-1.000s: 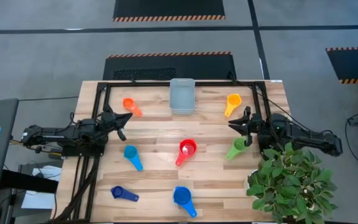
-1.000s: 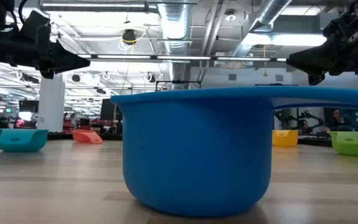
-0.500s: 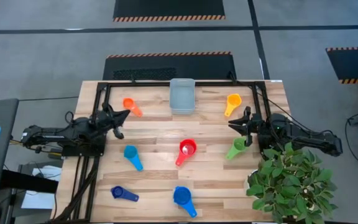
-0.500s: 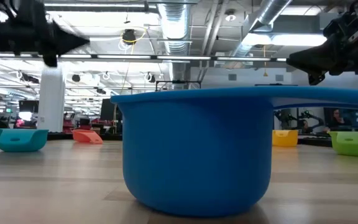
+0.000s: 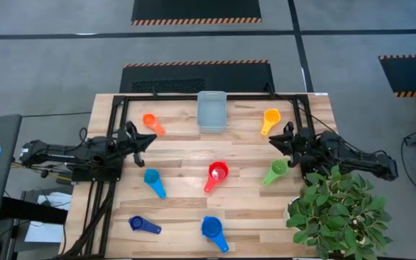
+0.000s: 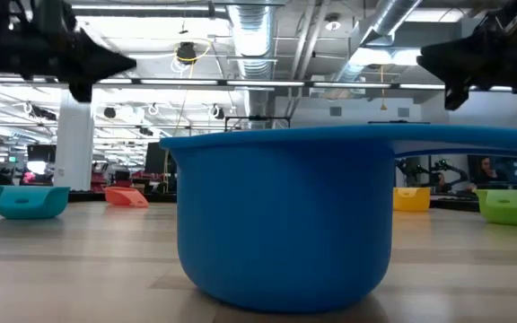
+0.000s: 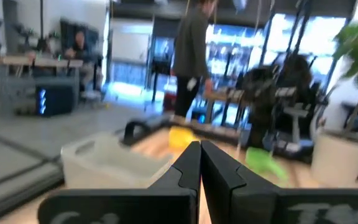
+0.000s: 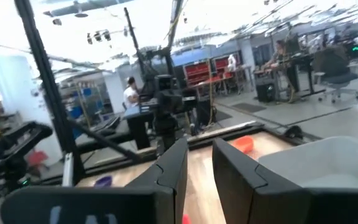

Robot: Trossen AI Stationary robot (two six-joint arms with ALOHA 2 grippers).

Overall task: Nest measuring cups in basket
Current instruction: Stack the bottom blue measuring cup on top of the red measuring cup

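Measuring cups [image 5: 216, 172] lie scattered on the wood table [image 5: 179, 217]; left pincer [image 5: 149, 138] closed, right pincer [image 5: 273, 141] slightly parted, empty.

The left arm is stretched in from the nine o'clock side, its end effector [image 5: 149, 139] held above the desk with the fingers [image 7: 188, 163] pressed fully together. The right arm is extended in from three o'clock; its end effector [image 5: 271, 140] is raised likewise, fingers [image 8: 174, 163] parted by a narrow gap, nothing gripped.
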